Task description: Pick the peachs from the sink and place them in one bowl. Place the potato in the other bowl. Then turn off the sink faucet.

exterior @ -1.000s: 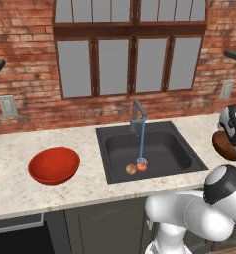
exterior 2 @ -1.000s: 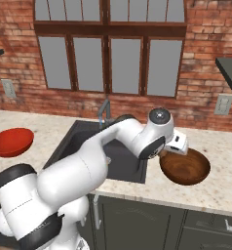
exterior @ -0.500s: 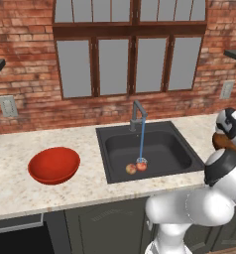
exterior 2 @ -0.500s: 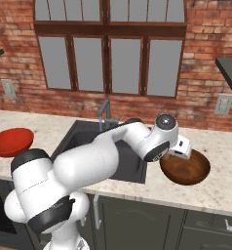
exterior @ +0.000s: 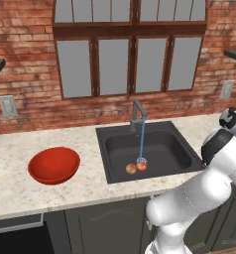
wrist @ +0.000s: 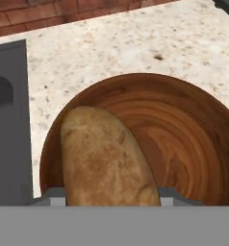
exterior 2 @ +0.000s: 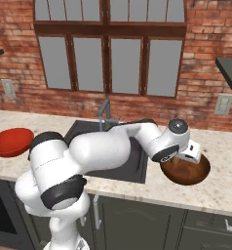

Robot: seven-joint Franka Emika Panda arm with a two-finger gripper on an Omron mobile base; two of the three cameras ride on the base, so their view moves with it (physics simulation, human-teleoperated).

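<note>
My gripper (wrist: pixel 111 194) is shut on the tan-brown potato (wrist: pixel 107 158), which hangs just over the left half of the dark brown wooden bowl (wrist: pixel 184 134). From the right base view my gripper (exterior 2: pixel 188 158) sits low above that bowl (exterior 2: pixel 186 175) on the counter right of the sink. Two peachs, one paler (exterior: pixel 131 169) and one reddish (exterior: pixel 141 166), lie together on the floor of the dark sink (exterior: pixel 164 149). Water runs from the faucet (exterior: pixel 136 115) onto them. The red bowl (exterior: pixel 54 165) stands empty on the counter left of the sink.
A brick wall with a window runs behind the counter. The speckled counter (wrist: pixel 135 43) stretches around the wooden bowl, with the sink's edge (wrist: pixel 10 120) close to its left. My arm spans across the sink's front in the right base view.
My hand has eased a little to the right and down over the wooden bowl, carrying the potato. The peachs and the red bowl stay where they were.
</note>
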